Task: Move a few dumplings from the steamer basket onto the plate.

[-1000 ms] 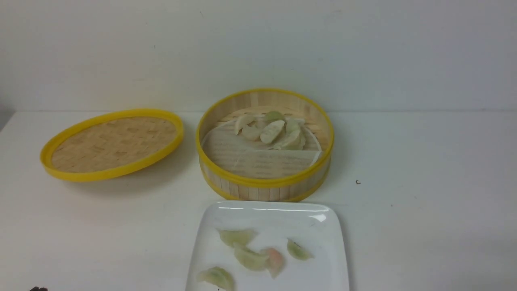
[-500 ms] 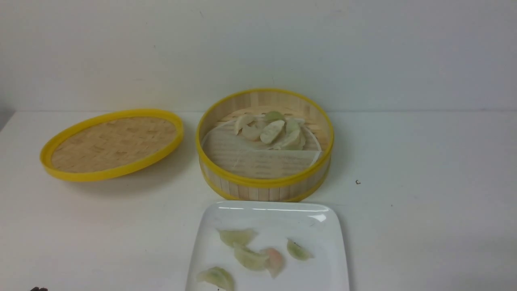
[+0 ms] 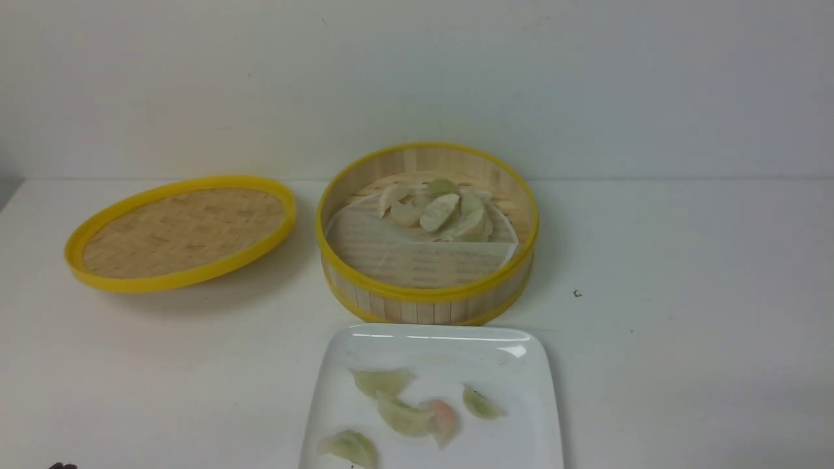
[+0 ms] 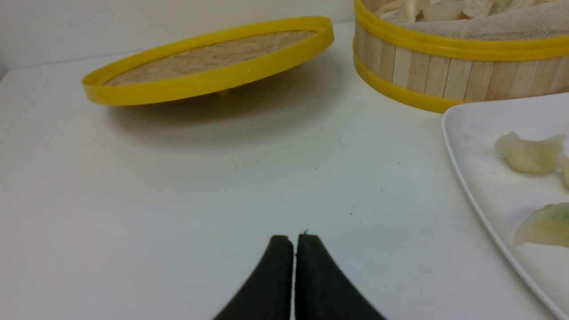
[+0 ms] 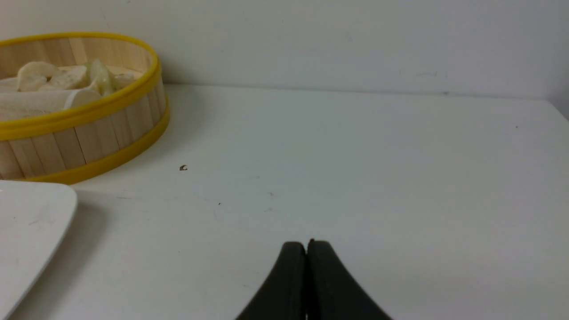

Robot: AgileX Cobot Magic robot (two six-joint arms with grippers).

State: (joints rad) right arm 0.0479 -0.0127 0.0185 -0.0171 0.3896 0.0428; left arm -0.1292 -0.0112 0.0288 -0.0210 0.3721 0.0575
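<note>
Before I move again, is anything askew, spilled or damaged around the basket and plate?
One oddity: the woven lid sits tilted on the table, left of the steamer basket, one side raised over its shadow. Nothing looks spilled or damaged; the plate lies flat, its dumplings on it.

In the front view the picture's bottom edge cuts off the plate [image 3: 508,436], and the dumplings heaped in the steamer basket [image 3: 433,311] partly hide one another, while the left wrist view crops the basket, the plate and a pale green dumpling [image 4: 544,226] at its border.
</note>
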